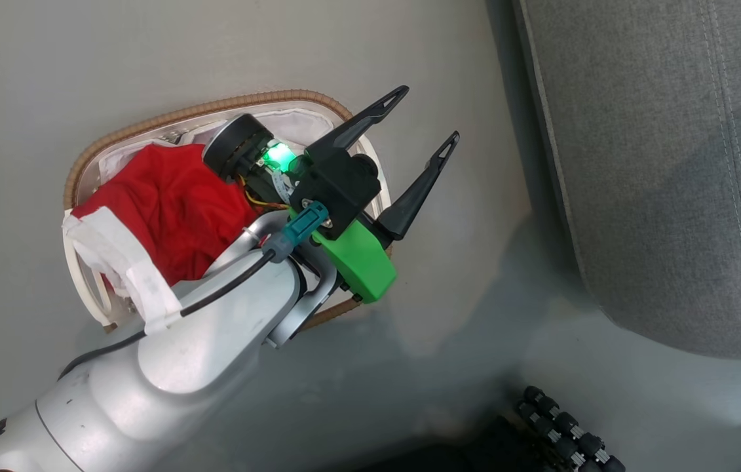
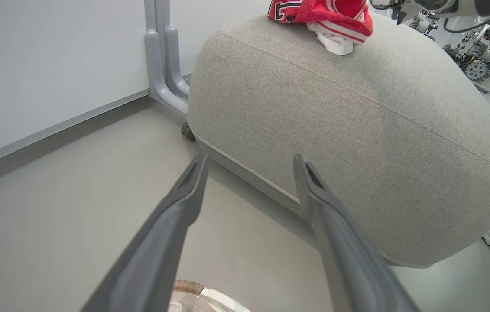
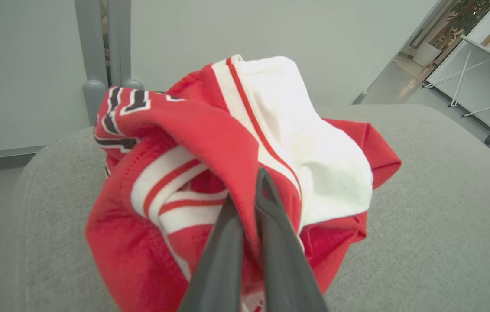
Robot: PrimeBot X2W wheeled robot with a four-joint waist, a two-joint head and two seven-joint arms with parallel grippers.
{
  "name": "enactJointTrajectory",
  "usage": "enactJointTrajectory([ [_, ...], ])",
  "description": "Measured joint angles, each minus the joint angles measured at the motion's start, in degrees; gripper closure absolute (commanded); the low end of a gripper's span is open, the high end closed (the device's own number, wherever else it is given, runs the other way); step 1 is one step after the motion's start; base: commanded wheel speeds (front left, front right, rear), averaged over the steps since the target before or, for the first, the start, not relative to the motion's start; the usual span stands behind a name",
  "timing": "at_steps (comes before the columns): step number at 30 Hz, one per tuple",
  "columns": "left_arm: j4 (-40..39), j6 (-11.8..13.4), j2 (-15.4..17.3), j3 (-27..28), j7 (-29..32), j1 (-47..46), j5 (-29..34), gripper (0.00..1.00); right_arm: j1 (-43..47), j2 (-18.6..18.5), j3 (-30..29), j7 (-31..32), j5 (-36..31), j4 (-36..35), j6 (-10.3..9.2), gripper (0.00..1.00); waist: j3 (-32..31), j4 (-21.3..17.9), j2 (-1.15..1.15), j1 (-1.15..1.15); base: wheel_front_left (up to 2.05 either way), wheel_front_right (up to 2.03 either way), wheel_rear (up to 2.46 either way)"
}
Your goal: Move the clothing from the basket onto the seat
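right gripper (image 3: 247,190) pinching fold of lettered jersey (image 3: 193,125), resting it on grey seat (image 3: 422,195), drop probably next. left gripper (image 1: 429,113) hovering spread over right rim of basket (image 1: 147,124), likely lining up for red jersey (image 1: 167,203).

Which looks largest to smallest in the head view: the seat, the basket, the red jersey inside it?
1. seat
2. basket, partly covered by the left arm
3. red jersey, lying within the basket's rim

The lettered jersey (image 3: 210,143) is red with white stripes (letters dark, outlined white). The seat (image 3: 435,195) is grey, the basket (image 1: 278,97) cream with brown rim, the second jersey (image 1: 173,203) red and white.
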Motion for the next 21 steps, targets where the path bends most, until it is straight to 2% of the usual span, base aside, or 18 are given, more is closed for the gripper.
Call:
enactJointTrajectory([
  [1, -0.10, 0.03, 0.16, -0.03, 0.08, 0.00, 0.00, 0.00, 0.03, 0.16, 0.18, 0.02, -0.04, 0.90, 0.00, 0.62, 0.07, -0.10, 0.00, 0.00, 0.00, 0.00, 0.00],
  [2, -0.22, 0.11, 0.34, -0.04, 0.19, 0.01, 0.00, 0.00, 0.05, 0.27, 0.64, 0.00, -0.14, 1.75, 0.00, 0.00, 0.10, -0.26, 0.00, 0.00, 0.00, 0.00, 0.00],
  [13, -0.47, 0.78, 0.69, 0.78, -1.02, 0.71, -1.21, 0.00, 2.05, 0.09, 5.53, -2.02, 3.50, 4.72, 0.00, 0.00, -2.12, -1.55, 0.00, -0.01, 0.00, 0.00, 0.00],
  [17, 0.44, 0.92, 0.05, 1.49, -2.58, 0.94, -2.11, 0.00, 3.63, -1.01, 8.61, -2.33, 4.64, 2.27, -0.01, 0.00, -4.27, -1.61, 0.00, -0.01, 0.00, 0.00, 0.00],
  [21, 2.14, 1.01, -0.81, 2.63, -4.44, 1.91, -4.02, 0.00, 5.78, -0.60, 11.16, -2.34, 5.99, -1.41, 0.00, 0.00, -6.90, -1.42, 0.00, -0.01, 0.00, 0.00, 0.00],
])
